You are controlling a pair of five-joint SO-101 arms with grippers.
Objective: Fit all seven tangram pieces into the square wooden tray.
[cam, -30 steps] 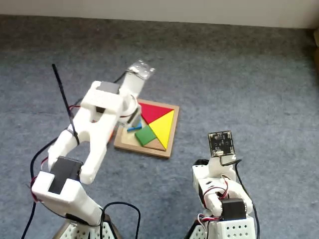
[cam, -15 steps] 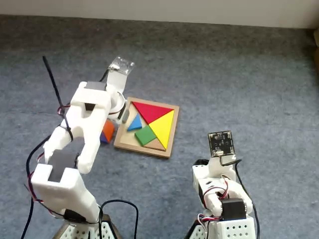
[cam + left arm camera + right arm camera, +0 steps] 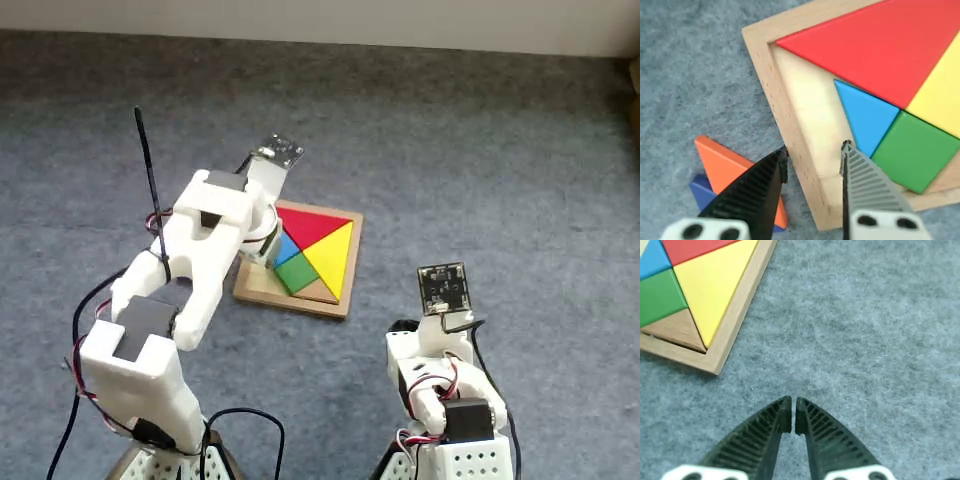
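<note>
The task is judged to be a little over halfway done. Inside the tray (image 3: 785,125) four coloured pieces are seen lying flat and edge to edge: a large red triangle (image 3: 880,45), a large yellow triangle (image 3: 940,100), a small light blue triangle (image 3: 867,117) and a green square (image 3: 912,155). A tan triangle (image 3: 672,332) is seen between the green square and the tray's rim in the right wrist view; it is a fifth piece, which makes the count come out at seven. A strip of bare floor is left open along one side of the tray, beside the light blue triangle. Two pieces are not yet placed: an orange parallelogram (image 3: 722,160) is stacked on a dark blue piece (image 3: 702,190) on the desk (image 3: 865,340), just beside the tray's outer rim. The left tool (image 3: 812,155) is held with its jaws apart and nothing between them but the rim itself, one jaw outside next to the orange parallelogram and the other over the bare strip inside; whether the rim is touched cannot be told. The right tool (image 3: 792,415) is seen with its jaws brought together on nothing, over bare desk off the tray's corner. What is left, it is judged, is for the two outside pieces to be fitted into the open strip.
</note>
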